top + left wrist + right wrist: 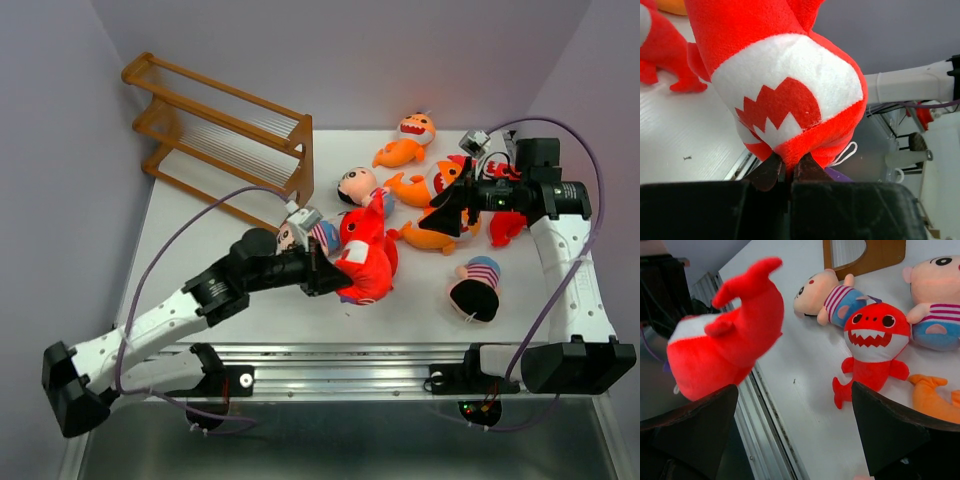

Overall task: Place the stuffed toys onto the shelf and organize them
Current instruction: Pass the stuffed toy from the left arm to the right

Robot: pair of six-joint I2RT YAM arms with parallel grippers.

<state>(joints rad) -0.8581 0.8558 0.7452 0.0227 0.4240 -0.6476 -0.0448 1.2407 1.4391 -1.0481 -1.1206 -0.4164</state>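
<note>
1. My left end effector (788,170) is pinching the snout of a red shark (790,85). Its fingers are pressed together on the plush on the snout side of the white toothy mouth. The shark is hanging mouth toward the wrist with its tail pointing away, over the near middle of the table (250,320).
2. To the near right, a boy doll (475,290) is lying on the table with its black hair facing me.
3. My right end effector (795,435) is hovering with its fingers spread wide and nothing between them, above an orange shark (430,238).
4. In the middle, a second red shark (871,347) is lying face up, just beside two striped-shirt boys (832,300), and another orange shark (410,188) is lying near them.
5. Farther back, a third orange shark (405,140) is lying by itself.
6. The shelf (225,130) is standing at the far left corner, well apart from the shark I am holding.
</note>
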